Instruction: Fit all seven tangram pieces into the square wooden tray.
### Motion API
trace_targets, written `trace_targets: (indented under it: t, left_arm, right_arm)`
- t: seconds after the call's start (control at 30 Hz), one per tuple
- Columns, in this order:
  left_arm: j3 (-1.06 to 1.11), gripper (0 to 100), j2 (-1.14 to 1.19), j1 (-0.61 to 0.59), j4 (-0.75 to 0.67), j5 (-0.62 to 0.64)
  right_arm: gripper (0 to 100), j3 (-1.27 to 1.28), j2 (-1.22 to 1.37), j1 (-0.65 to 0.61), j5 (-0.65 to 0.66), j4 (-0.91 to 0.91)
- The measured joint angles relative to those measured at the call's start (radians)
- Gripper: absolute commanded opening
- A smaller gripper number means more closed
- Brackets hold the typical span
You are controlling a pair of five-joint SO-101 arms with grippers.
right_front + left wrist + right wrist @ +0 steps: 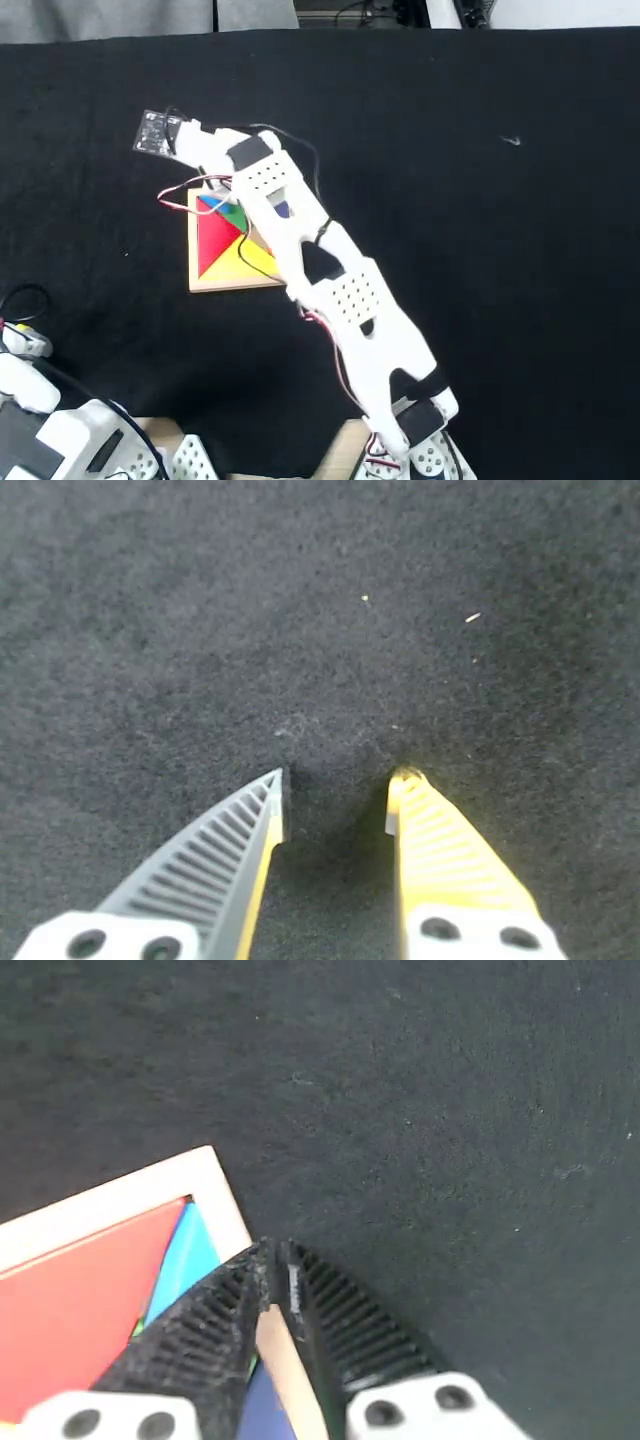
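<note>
The square wooden tray [193, 268] lies left of the table's middle and holds a red triangle [212, 245], a yellow triangle [252, 263], a light blue piece [210, 203] and a green piece [235, 216]. My right arm stretches across it and hides part of the tray. In the right wrist view my right gripper [276, 1258] is shut with nothing in it, its tips just above the tray's rim [130, 1195] near a corner, next to the red triangle [80, 1300] and light blue piece [185, 1260]. My left gripper [340, 780] is open over bare black cloth.
Black cloth [480, 200] covers the whole table, with wide free room to the right and at the back. The left arm [45, 425] sits folded at the front left corner. Red and black cables [175, 192] loop beside the tray's far edge.
</note>
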Motion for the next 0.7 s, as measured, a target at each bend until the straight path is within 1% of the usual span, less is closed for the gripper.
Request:
trace_targets:
  t: [0.17,0.27,0.37,0.4,0.47,0.53,0.57,0.6,0.7]
  left_arm:
    - [0.000,18,0.000,0.000,0.000,0.000]
    - [0.000,18,0.000,0.000,0.000,0.000]
    - [0.000,18,0.000,0.000,0.000,0.000]
    - [0.000,18,0.000,0.000,0.000,0.000]
    - [0.000,18,0.000,0.000,0.000,0.000]
    - [0.000,18,0.000,0.000,0.000,0.000]
    - [0.000,18,0.000,0.000,0.000,0.000]
    - [0.000,18,0.000,0.000,0.000,0.000]
    - [0.000,18,0.000,0.000,0.000,0.000]
  right_arm:
    - [1.1,-0.107,0.000,-0.002,0.000,0.101]
    - [1.1,-0.181,0.000,-0.012,0.000,0.216]
    - [1.6,-0.295,0.000,-0.041,0.000,0.370]
    - [3.2,-0.334,0.000,-0.054,0.000,0.423]
    - [10.2,-0.408,0.000,-0.086,0.000,0.525]
    - [18.4,-0.443,0.008,-0.121,-0.029,0.557]
    - [20.6,-0.456,0.021,-0.130,-0.040,0.557]
    - [20.7,-0.457,0.040,-0.135,-0.044,0.557]
    - [16.7,-0.463,0.114,-0.133,-0.044,0.552]
